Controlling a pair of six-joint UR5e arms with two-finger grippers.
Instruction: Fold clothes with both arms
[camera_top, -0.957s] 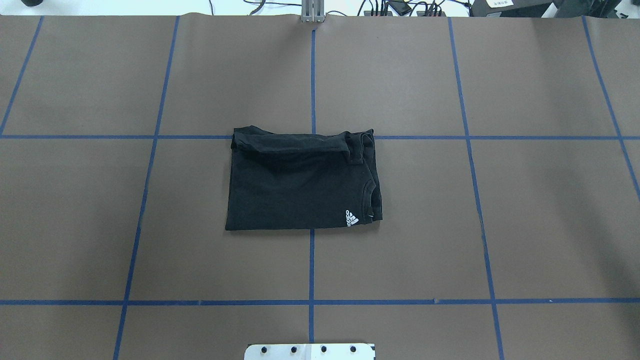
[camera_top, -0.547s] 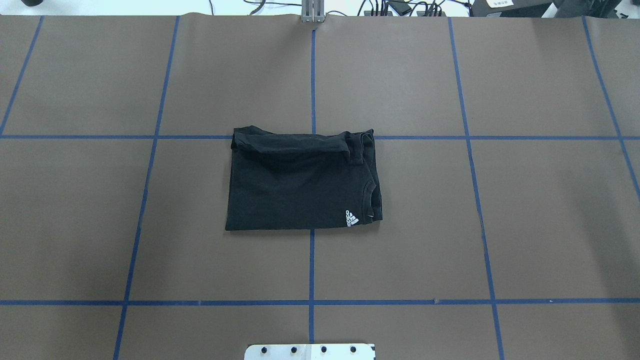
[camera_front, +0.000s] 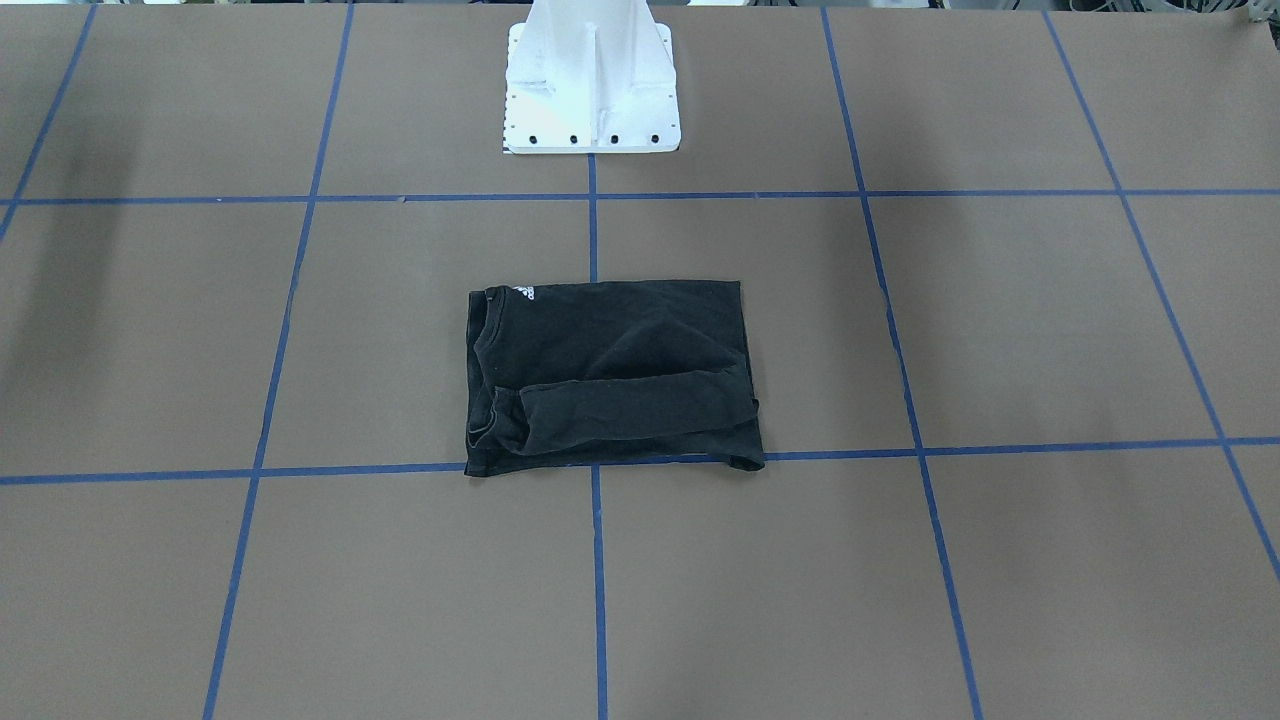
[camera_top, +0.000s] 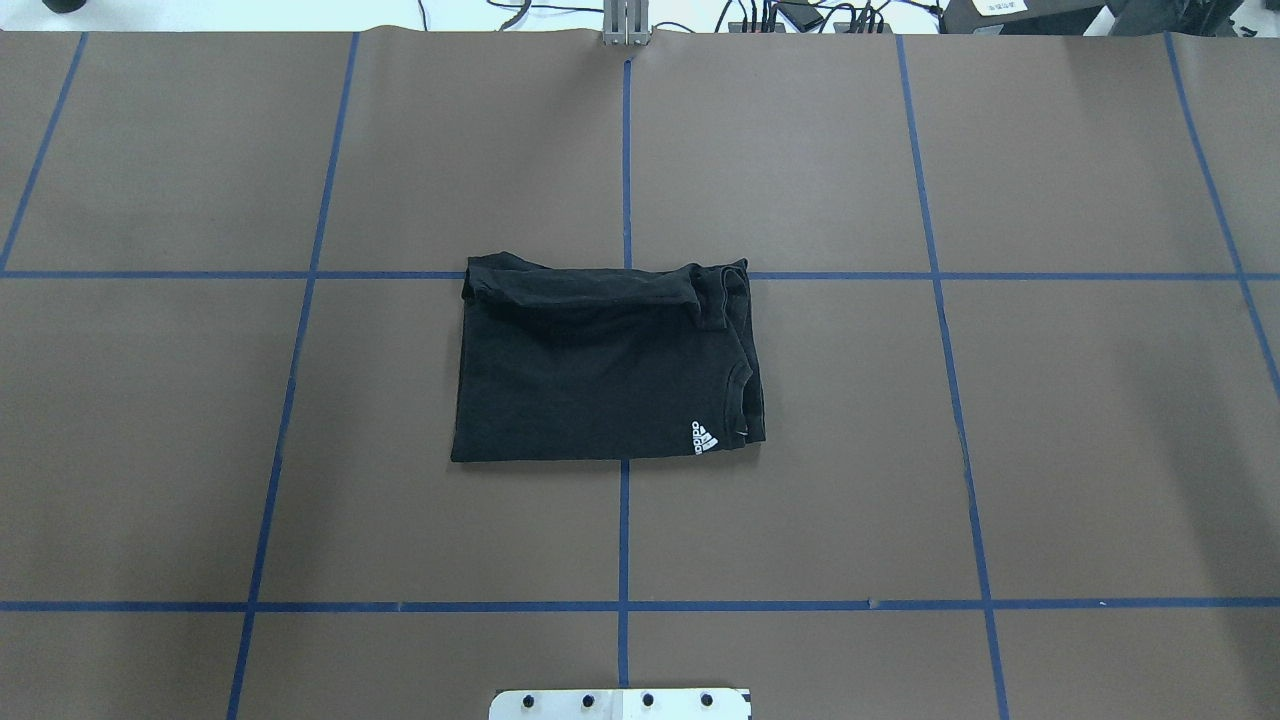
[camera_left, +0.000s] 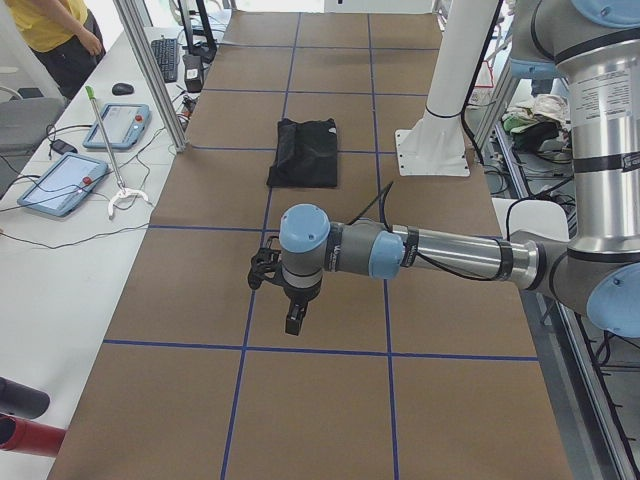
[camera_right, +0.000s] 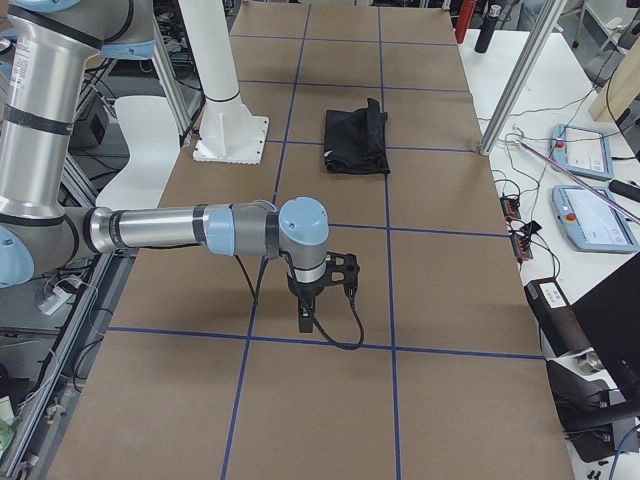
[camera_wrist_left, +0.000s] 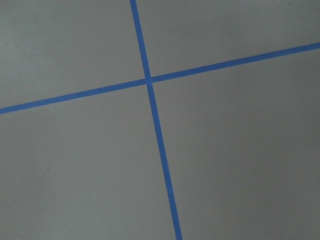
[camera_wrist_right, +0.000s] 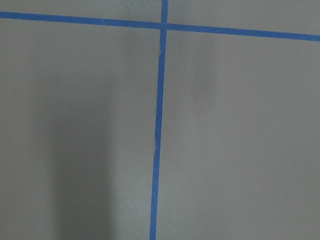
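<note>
The black T-shirt (camera_top: 600, 370) lies folded into a rectangle at the table's middle, with a sleeve fold along its far edge and a small white logo (camera_top: 704, 437) at its near right corner. It also shows in the front view (camera_front: 610, 375) and in both side views (camera_left: 305, 152) (camera_right: 357, 137). The left gripper (camera_left: 292, 322) hangs over bare table far from the shirt and shows only in the left side view. The right gripper (camera_right: 305, 322) hangs likewise far from it and shows only in the right side view. I cannot tell whether either is open or shut. Both wrist views show only brown table and blue tape.
The white bolted pedestal (camera_front: 590, 90) stands at the robot's edge of the table. Blue tape lines grid the brown table (camera_top: 900, 450). Side benches hold tablets (camera_left: 60, 182) (camera_right: 592, 215) and cables. An operator in yellow (camera_left: 55, 30) stands beyond an aluminium post (camera_left: 150, 75).
</note>
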